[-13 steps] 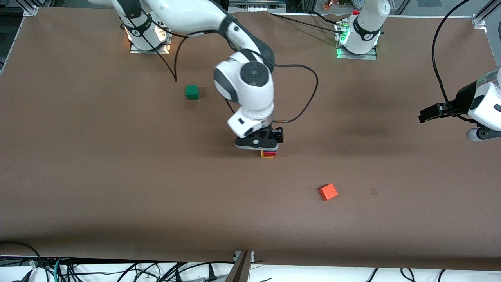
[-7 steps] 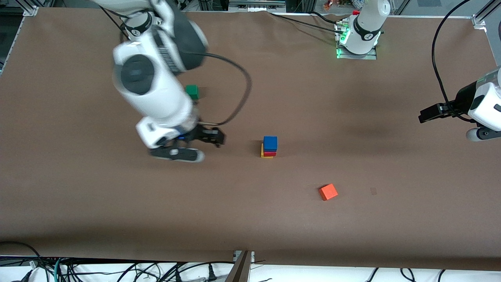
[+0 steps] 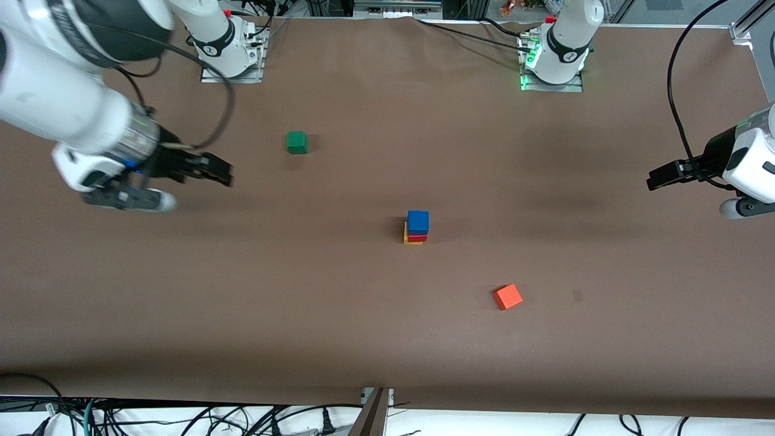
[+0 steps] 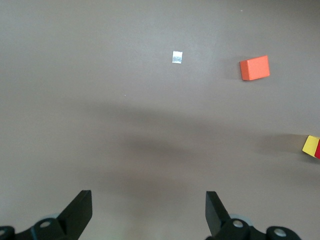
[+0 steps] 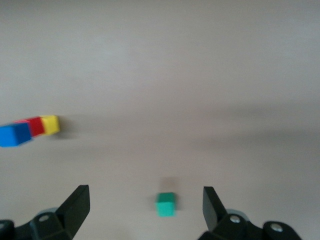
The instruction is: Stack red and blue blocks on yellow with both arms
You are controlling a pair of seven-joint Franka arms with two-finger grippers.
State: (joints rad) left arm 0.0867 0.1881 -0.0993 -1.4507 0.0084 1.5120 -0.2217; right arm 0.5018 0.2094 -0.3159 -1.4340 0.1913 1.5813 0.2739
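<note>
**Three-cube stack standing, both grippers empty and away from it**

You will find the stack just right of centre in the front view: the small matte blue cube (image 3: 418, 221) sits on top of the deep red cube (image 3: 416, 237), which rests on the bright-yellow cube (image 3: 409, 238) on the brown table (image 3: 387, 339). The red and yellow cubes show only as thin edges below the blue one. Nothing touches the stack.

The right gripper (image 3: 209, 170) is at the middle left of the front view, in the air over bare table toward the right arm's end. Its fingers are spread wide with nothing between them, as the right wrist view confirms (image 5: 145, 205). That view also takes in the stack and the small green cube (image 5: 166, 204).

The left gripper (image 3: 660, 175) is at the right edge of the front view, over the left arm's end of the table. In the left wrist view (image 4: 149, 210) its fingers stand wide apart and empty.

The green cube lies in the upper middle of the front view, farther from the camera than the stack. The lighter orange-red cube (image 3: 507, 297) lies lower right of the stack, nearer the camera, well apart from it.
</note>
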